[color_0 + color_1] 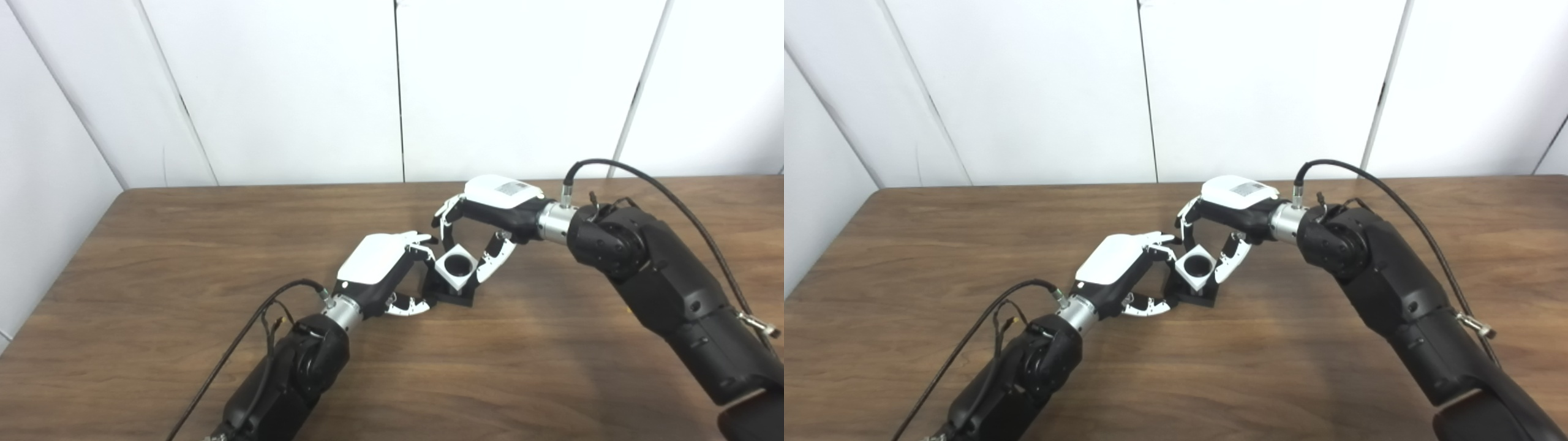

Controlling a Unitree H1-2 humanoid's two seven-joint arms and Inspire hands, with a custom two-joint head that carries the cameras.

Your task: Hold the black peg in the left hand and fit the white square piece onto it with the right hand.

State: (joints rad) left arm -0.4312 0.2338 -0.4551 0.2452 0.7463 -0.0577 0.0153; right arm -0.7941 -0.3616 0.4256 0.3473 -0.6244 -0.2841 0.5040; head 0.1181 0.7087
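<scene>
Brown wooden table (pixel 184 257) carries everything. Nearest, the left hand (pixel 380 269) with its white back plate reaches in from the lower left; its fingers and thumb pinch the black square base of the peg (pixel 450 295), which rests on the table. Above this base, the right hand holds the white square piece with a round hole (pixel 456 268). Farther back, the right hand (pixel 490 214) bends over it, fingers and thumb touching the piece's two sides.

Brown wood-grain table (pixel 184 257); black peg base (pixel 450 294) resting mid-table.
</scene>
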